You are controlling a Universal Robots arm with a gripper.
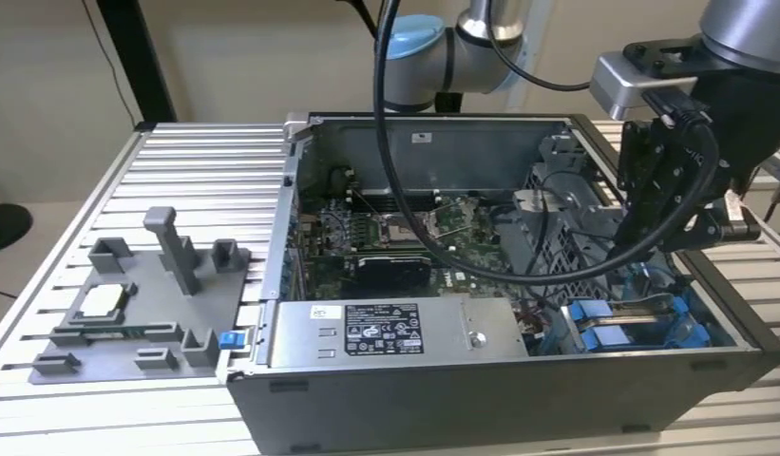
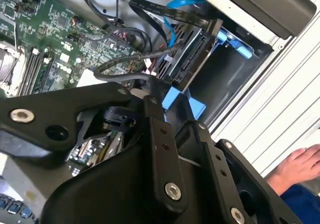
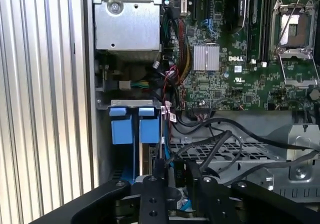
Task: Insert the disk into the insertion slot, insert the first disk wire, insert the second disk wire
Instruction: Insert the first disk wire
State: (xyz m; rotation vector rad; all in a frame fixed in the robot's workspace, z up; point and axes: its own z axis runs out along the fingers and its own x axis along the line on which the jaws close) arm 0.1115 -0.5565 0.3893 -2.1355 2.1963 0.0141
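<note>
- Exterior view: the black linkage gripper [image 1: 652,228] is hanging over the near corner of the open grey computer case [image 1: 491,399] at the exterior view's right. It is just above the insertion slot [image 1: 624,328], a grey perforated-metal bay with bright blue plastic rails. The flat grey plastic fixture tray with upright pegs [image 1: 155,309] is lying well apart, at the exterior view's left, on the ribbed aluminium table [image 1: 199,161].
- Second wrist view: the disk [image 2: 192,59] is showing as a dark connector edge between blue rails, and it appears to be sitting in the slot already. A bright blue flat cable [image 2: 182,1] and a loose black cable [image 2: 131,60] are crossing near it. The gripper [image 2: 150,96] is hovering close to a bright blue plastic tab [image 2: 177,101]. Whether it is wide, narrow or holding anything cannot be told.
- First wrist view: the gripper [image 3: 176,174] is pointing toward two blue tabs [image 3: 122,130] beside the green motherboard [image 3: 225,79].
- Handling, as a judgement: the step in hand looks like wire insertion. Doing it well means squaring the plug with the disk's connector edge, pressing straight in, and keeping loose cables clear.
</note>
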